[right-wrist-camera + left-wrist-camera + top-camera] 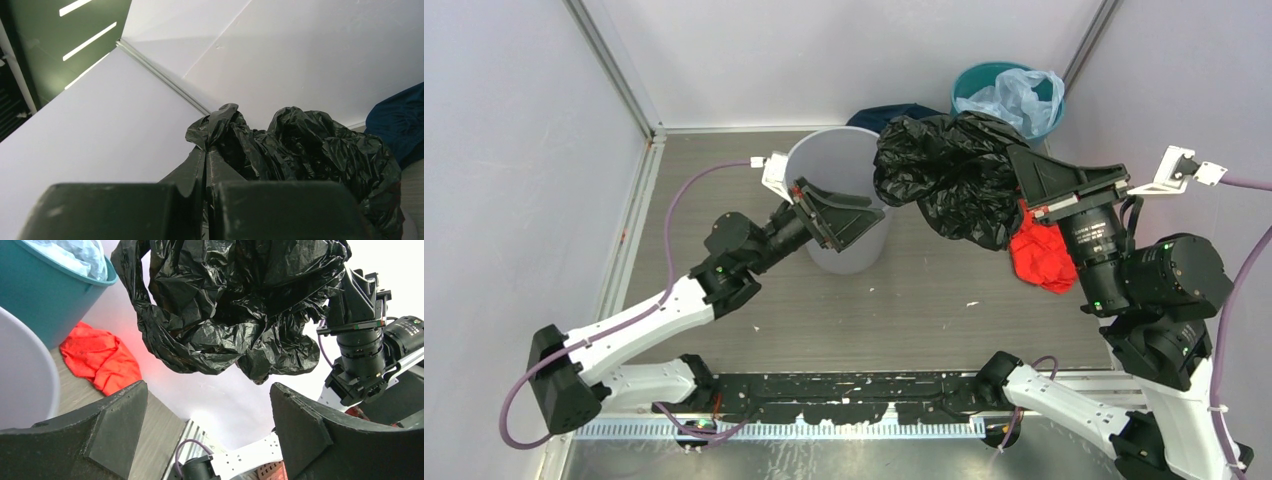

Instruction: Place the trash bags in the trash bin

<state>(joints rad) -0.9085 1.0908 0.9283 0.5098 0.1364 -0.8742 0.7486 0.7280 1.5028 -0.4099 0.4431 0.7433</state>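
Observation:
The black trash bag [949,175] hangs crumpled in the air just right of the light grey trash bin [824,170], well above the height of its rim. My right gripper [1017,175] is shut on the bag's right side; in the right wrist view its fingertips [206,150] pinch a fold of the bag [310,145]. My left gripper [869,215] hovers above the bin's front right rim, open, pointing toward the bag. In the left wrist view the bag [230,305] hangs above the open gripper [207,390], with nothing between the fingers.
A teal bin [984,80] holding a pale blue bag [1024,100] stands at the back right. A red cloth [1044,255] lies on the floor under the right arm. A dark blue item [894,115] lies behind the grey bin. Walls enclose the table.

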